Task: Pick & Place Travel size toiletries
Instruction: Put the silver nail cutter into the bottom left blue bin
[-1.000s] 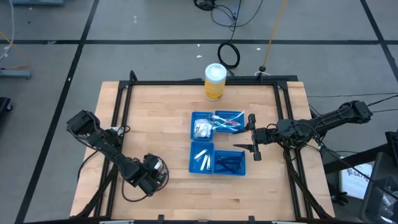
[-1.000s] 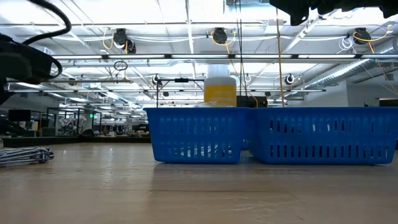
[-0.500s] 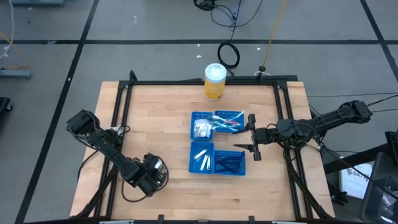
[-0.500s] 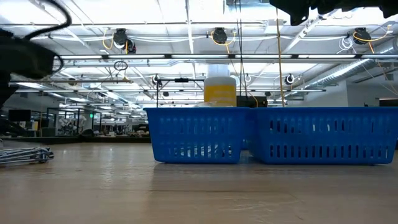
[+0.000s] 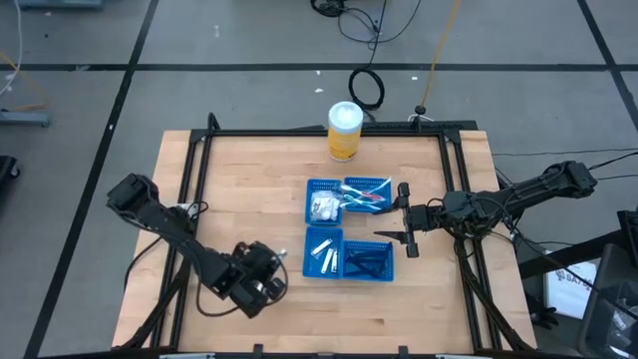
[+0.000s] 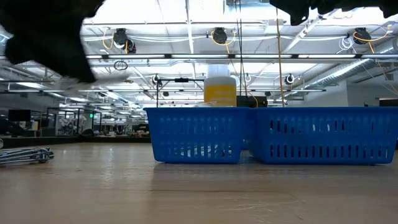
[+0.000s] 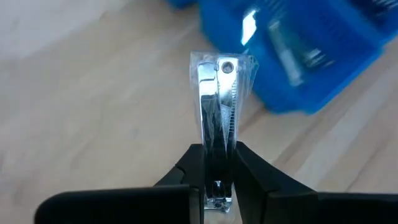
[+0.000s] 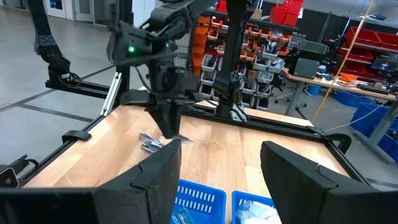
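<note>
My left gripper [image 5: 271, 279] hovers over the table's near left part, just left of the blue trays [image 5: 310, 269], shut on a silvery nail clipper in clear wrap [image 7: 214, 112]. The right wrist view shows it from afar [image 8: 169, 127]. In the trays lie white packets [image 5: 321, 206], toothbrushes [image 5: 367, 196], silvery nail clippers [image 5: 322, 252] and dark blue sticks [image 5: 369, 261]. A few silvery pieces [image 6: 25, 154] rest flat on the table at its left. My right gripper [image 5: 405, 216] is open and waits above the trays' right side. My left gripper pinches the wrapped clipper by its near end [image 7: 215, 177] between the two fingers [image 7: 249, 168]. The clipper runs on along the fingers and sticks out past their tips, lifted clear of the table.
A tall yellow canister with a white lid [image 5: 345, 131] stands at the far edge behind the trays. A black frame [image 5: 299, 133] runs along the table's far and side edges. Bare wood lies left of the trays and along the near edge.
My left gripper has moved right toward the blue trays, turning as it went, and has come closer to the low camera, where its dark bulk now fills the upper left. The right arm has kept still.
</note>
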Motion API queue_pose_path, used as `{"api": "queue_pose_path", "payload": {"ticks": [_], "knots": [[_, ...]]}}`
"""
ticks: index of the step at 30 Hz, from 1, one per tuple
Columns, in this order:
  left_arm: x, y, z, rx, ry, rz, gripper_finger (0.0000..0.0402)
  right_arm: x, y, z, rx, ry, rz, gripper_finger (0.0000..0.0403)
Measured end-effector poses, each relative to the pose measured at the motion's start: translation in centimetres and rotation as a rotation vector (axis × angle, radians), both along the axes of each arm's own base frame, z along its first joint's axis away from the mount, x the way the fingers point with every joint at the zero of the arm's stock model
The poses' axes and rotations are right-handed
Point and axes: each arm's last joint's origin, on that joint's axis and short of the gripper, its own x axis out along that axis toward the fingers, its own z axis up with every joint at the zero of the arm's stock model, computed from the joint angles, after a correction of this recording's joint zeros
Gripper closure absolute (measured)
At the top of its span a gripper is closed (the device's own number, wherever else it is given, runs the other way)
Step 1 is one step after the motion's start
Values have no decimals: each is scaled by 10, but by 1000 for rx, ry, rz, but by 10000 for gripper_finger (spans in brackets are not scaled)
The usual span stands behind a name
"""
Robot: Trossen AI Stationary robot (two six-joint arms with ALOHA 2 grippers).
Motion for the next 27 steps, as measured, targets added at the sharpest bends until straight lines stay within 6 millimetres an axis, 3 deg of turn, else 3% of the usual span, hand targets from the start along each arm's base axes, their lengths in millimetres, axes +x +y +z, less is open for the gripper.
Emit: {"api": "queue_pose_path", "payload": {"ticks": [5,17,22,27], "knots": [[28,6,19,23,-101,-78,366,0,0,0,0,0,0,195],[89,51,38,72,-353,-144,366,0,0,0,0,0,0,195],[103,64,23,27,-327,-135,366,0,0,0,-1,2,0,195],[115,68,-8,-58,-249,-138,364,0,0,0,-1,0,0,195]]}}
